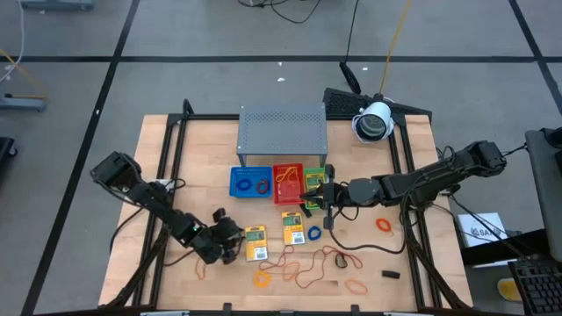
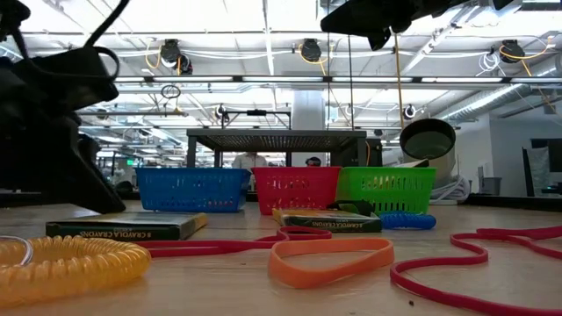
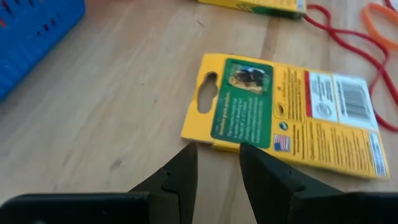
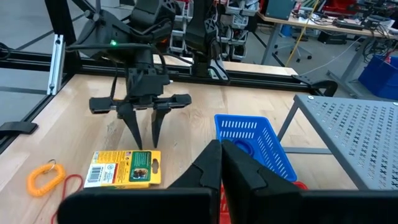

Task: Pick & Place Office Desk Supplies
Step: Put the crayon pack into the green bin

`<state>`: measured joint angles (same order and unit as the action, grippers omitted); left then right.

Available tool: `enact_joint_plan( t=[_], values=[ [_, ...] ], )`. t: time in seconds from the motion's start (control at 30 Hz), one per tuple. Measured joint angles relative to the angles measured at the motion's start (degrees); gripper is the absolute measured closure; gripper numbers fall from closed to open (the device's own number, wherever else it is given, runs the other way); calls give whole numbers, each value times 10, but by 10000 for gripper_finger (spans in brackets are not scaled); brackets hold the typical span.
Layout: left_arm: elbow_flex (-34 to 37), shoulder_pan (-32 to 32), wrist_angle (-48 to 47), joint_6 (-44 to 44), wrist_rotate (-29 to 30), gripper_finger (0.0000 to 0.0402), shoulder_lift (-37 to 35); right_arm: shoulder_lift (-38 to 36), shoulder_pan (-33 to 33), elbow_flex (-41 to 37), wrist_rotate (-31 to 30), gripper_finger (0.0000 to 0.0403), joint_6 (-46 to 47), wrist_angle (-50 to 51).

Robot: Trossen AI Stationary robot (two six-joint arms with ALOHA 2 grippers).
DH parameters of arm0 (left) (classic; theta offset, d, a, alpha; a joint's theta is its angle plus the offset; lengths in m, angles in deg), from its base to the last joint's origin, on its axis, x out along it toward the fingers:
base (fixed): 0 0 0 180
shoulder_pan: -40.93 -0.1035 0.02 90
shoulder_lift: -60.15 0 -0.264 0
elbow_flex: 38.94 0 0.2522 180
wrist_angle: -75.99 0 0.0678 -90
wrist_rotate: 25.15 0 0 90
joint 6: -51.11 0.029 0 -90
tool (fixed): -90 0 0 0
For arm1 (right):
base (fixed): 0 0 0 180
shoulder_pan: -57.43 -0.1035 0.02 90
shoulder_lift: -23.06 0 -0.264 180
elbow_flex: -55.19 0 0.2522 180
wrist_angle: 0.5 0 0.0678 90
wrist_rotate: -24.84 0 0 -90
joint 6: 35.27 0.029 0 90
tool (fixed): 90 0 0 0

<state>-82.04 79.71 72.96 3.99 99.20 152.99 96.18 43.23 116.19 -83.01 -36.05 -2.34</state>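
**deskbot_fan:** So why is the left gripper (image 1: pixel 234 248) parked right at the edge of that crayon pack (image 1: pixel 255 243)? Its fingers (image 3: pixel 180 177) are partly spread with nothing between them, and the tips sit just off the end with the hang hole.

**armwatcher:** Looks like a lineup to me. The pack lies flat on the counter (image 1: pixel 176 167), so the only way to get hold of it is to pinch it across an edge. The gap is about right for that edge, my guess anyway. From the right wrist view you can see the fingers angled down at a slant, just beside the pack (image 4: pixel 122 168).

**deskbot_fan:** And the right gripper (image 1: pixel 309 195)?

**armwatcher:** Fully closed, holding nothing that I can see. It hangs over by the red tray (image 1: pixel 287 183) and green tray (image 1: pixel 316 178), well away from the left arm. Probably just keeping out of the way.

**deskbot_fan:** Trays are lined up in front of the shelf (image 1: pixel 282 129), blue tray (image 1: pixel 251 182) first. Makes sense as the drop spots.

**armwatcher:** Yeah. Blue one has a couple of rings in it, red has something orange. Most stuff is still loose though: second pack (image 1: pixel 292 227), red bands (image 1: pixel 320 263), an orange coil (image 1: pixel 262 279), an orange ring (image 1: pixel 384 225). Long way to go, I'd say.
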Motion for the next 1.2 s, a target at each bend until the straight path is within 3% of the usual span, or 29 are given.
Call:
enact_joint_plan(
  t=[0.2, 0.43, 0.73, 0.97, 1.2],
  values=[
    [0, -22, 3, -55, -44, 275, 0, 0, 0, 0, 0, 403, 1, -1],
    [-1, -32, 69, -86, -65, 275, 0, 0, 0, 0, 0, 403, 1, -4],
    [-1, -64, 101, -250, -66, 275, 0, 0, 0, 0, 0, 403, 1, -4],
    [-1, -94, 102, -254, -126, 275, 0, 0, 0, 0, 0, 403, 1, -4],
    [-1, -104, 102, -228, -139, 275, 0, 0, 0, 0, 1, 403, 0, -4]
  ],
)
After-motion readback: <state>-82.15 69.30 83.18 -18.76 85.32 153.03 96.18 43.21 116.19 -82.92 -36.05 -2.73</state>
